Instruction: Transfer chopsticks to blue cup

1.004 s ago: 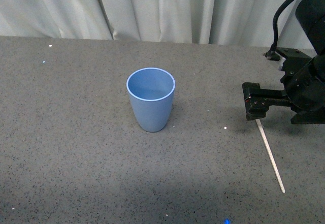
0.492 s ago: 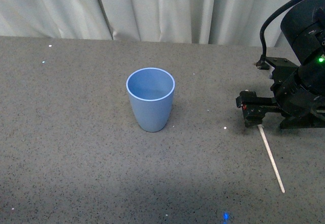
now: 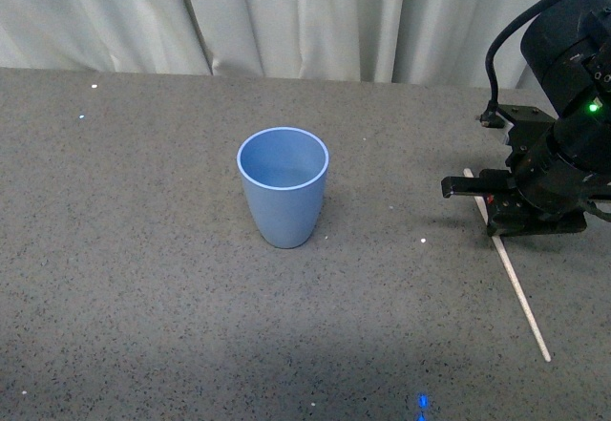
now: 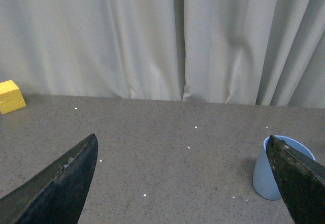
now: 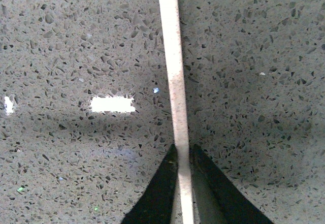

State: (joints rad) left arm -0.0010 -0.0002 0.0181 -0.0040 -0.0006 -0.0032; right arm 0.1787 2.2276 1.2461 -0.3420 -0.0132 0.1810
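The blue cup [image 3: 284, 185] stands upright in the middle of the grey table, and it also shows in the left wrist view as the blue cup [image 4: 271, 176]. A pale chopstick [image 3: 520, 294] lies slanted at the right, with my right gripper [image 3: 492, 203] shut on its far part. In the right wrist view the chopstick [image 5: 174, 71] runs out from between the two dark fingertips [image 5: 161, 181], which press on it from both sides. My left gripper [image 4: 188, 183] is open with nothing between its jaws, well to the left of the cup.
White curtains [image 3: 305, 15] hang behind the table's far edge. A yellow block [image 4: 11, 96] sits far off to the left by the curtain. The speckled grey tabletop [image 3: 143, 278] stretches between the cup and the chopstick.
My right gripper has come down and rotated over the chopstick's far end and shut on it. The chopstick's near end has shifted slightly right. The cup has not moved.
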